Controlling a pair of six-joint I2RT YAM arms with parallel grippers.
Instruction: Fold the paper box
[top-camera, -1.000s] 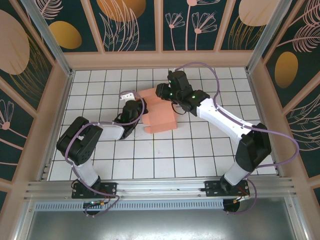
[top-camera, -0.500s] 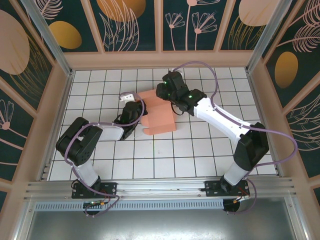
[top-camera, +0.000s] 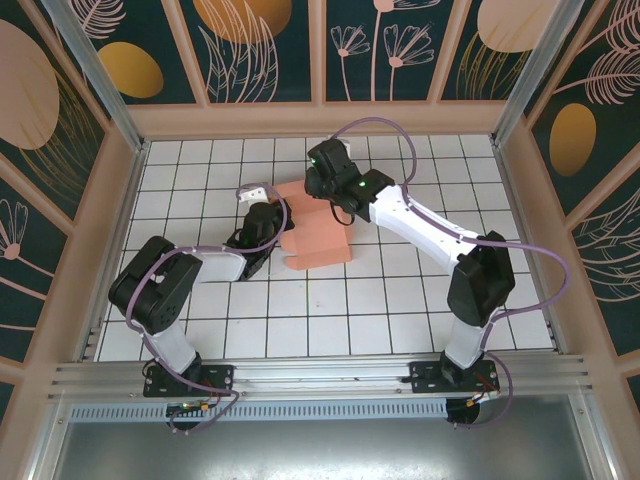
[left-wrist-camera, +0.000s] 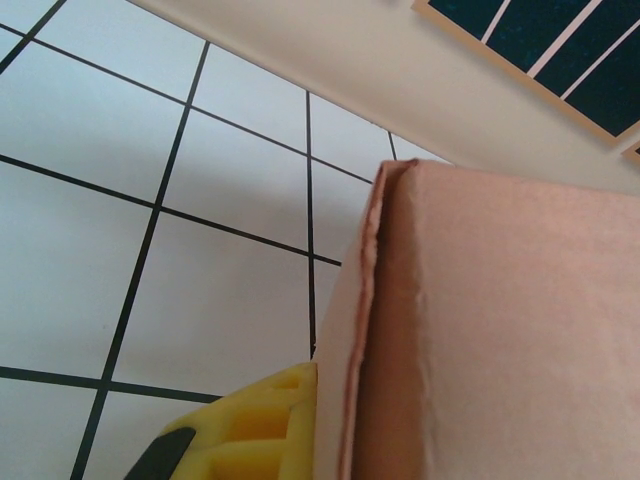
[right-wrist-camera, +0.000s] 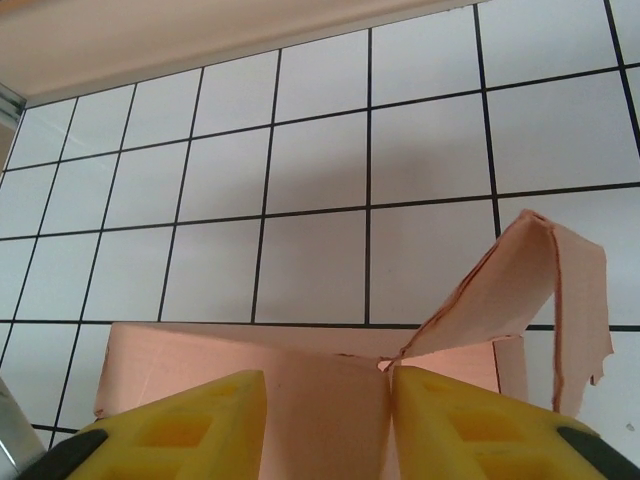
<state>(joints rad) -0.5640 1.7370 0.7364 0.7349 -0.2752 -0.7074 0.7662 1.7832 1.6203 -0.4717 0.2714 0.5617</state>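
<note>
Roughly halfway seems a fair estimate. The salmon-pink thin card paper box (top-camera: 318, 232) lies on the white tiled table (top-camera: 400, 300), a little toward 12 o'clock from the table's middle. Its body already reads as a low rectangular shape with creased walls.

The left claw (top-camera: 275, 222) sits at the box's 9 o'clock side, pressed together. In the left wrist view one yellow finger (left-wrist-camera: 250, 425) lies against the card's doubled edge (left-wrist-camera: 365, 330) and the other is hidden behind the card, so it appears to pinch that wall and steady the box.

The right claw (top-camera: 322, 190) is over the box's 12 o'clock edge, its fingers partly spread with a card panel showing in the gap. It holds nothing that I can make out.

Just past it, at 1 o'clock in the right wrist view, a loose pink flap (right-wrist-camera: 540, 290) stands raised and curled, not tucked. Probably that flap has to be pressed down and closed, and whether other flaps are seated cannot be told.
</note>
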